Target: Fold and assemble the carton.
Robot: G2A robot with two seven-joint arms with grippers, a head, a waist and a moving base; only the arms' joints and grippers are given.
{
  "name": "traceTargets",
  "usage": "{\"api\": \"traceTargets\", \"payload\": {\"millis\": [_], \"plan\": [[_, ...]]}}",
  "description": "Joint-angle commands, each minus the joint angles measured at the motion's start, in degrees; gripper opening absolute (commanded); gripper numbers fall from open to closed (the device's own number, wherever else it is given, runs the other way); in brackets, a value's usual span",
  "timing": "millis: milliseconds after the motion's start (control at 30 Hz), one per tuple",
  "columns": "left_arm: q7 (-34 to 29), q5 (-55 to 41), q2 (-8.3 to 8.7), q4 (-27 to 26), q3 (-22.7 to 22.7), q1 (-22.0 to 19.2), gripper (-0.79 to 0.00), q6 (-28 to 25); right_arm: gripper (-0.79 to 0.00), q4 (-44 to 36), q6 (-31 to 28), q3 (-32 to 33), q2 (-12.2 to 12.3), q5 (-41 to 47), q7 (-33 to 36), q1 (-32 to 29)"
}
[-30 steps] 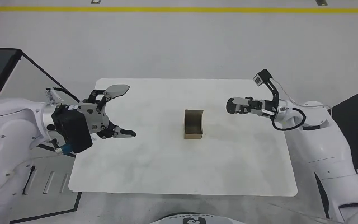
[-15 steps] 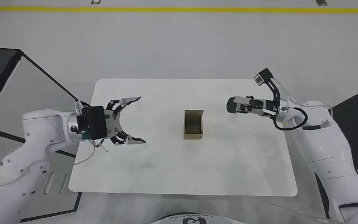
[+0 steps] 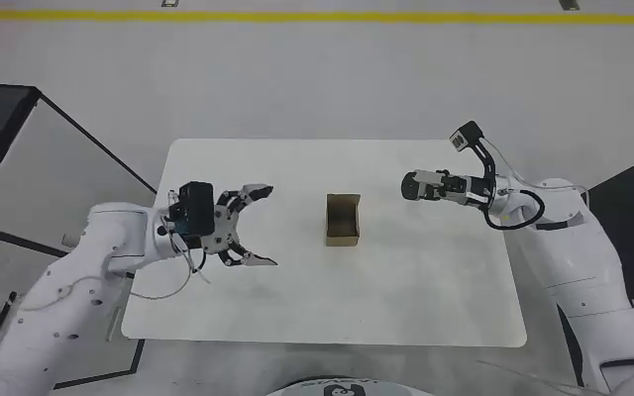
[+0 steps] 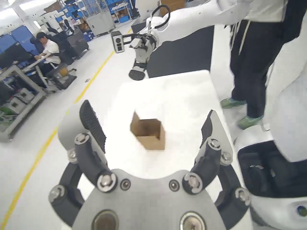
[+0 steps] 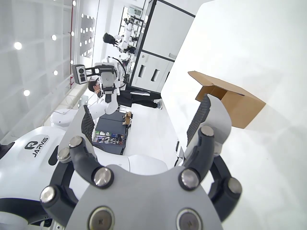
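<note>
While upright, carton point(image 3: 343, 219) between left fingers point(image 4: 91, 123) and right fingers point(image 5: 200, 113), both pairs apart

No print — carton point(image 3: 343, 220) (plain brown) unmarked

L gripper point(image 3: 265, 225) at center-left of frame, jaws spread wide. R gripper point(image 3: 406, 185) right of center, also spread.

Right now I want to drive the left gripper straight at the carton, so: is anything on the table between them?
Nothing visible does. The left gripper, fingers open, faces the carton, and only white table surface lies between them. The carton stands upright with its top open.
</note>
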Motion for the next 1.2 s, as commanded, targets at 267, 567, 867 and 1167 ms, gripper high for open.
{"api": "traceTargets", "payload": {"millis": [267, 567, 867, 1167], "plan": [[-5.76, -14.64, -1.60, 7.76, 12.66, -4.86, 0.000, 0.00, 0.000, 0.00, 0.01, 0.00, 0.00, -0.01, 0.00, 0.00], [-19.43, -44.35, -2.68, 13.19, 23.31, -8.67, 0.000, 2.14, 0.000, 0.00, 0.01, 0.00, 0.00, -0.01, 0.00, 0.00], [-43.08, -77.48, -6.35, 18.79, 34.07, -19.51, 0.000, 13.80, 0.000, 0.00, 0.01, 0.00, 0.00, -0.01, 0.00, 0.00], [-42.98, -77.20, -6.38, 19.14, 34.08, -19.23, 0.000, 15.84, 0.000, 0.00, 0.01, 0.00, 0.00, -0.01, 0.00, 0.00]]}}
